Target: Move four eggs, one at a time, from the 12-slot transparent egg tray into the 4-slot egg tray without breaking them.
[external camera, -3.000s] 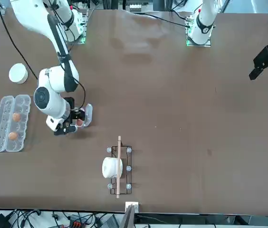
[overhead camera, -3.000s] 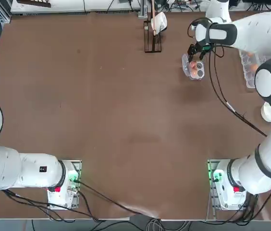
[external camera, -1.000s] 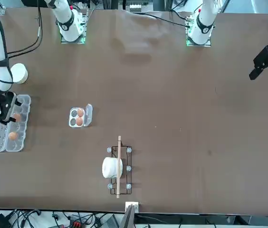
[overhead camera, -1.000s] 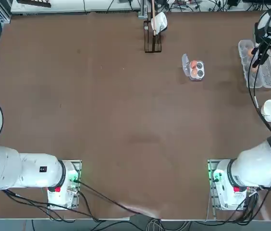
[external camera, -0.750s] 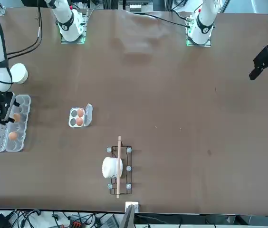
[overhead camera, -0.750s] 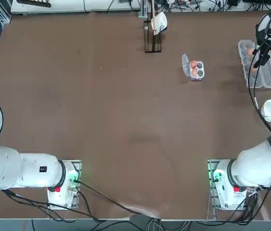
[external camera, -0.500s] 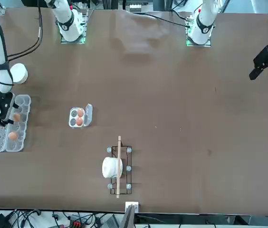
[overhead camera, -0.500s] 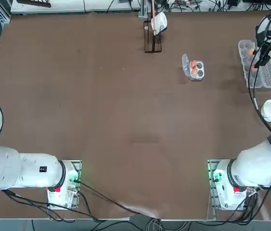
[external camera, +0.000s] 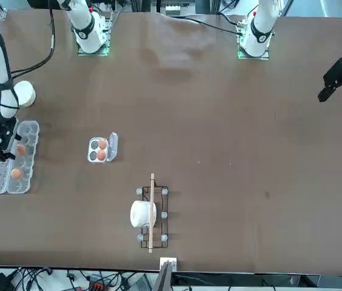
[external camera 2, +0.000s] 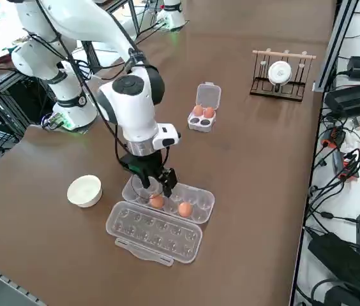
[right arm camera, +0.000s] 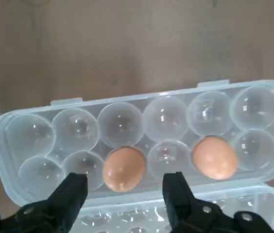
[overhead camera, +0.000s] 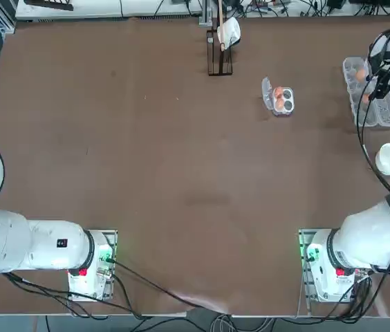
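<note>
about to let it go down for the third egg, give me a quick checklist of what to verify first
1. Right gripper open and empty: ok, its fingers stand apart with nothing between them.
2. Gripper lined up over an egg: ok, the nearer egg sits between the fingertips in the wrist view.
3. Eggs left in the 12-slot tray: ok, two, with one empty cup between the target and the other egg.
4. Tray lid out of the way: ok, the lid lies folded flat.
5. Room in the 4-slot tray: ok, two eggs in, two cups free.
6. Height above the egg: only a few cm.
</note>
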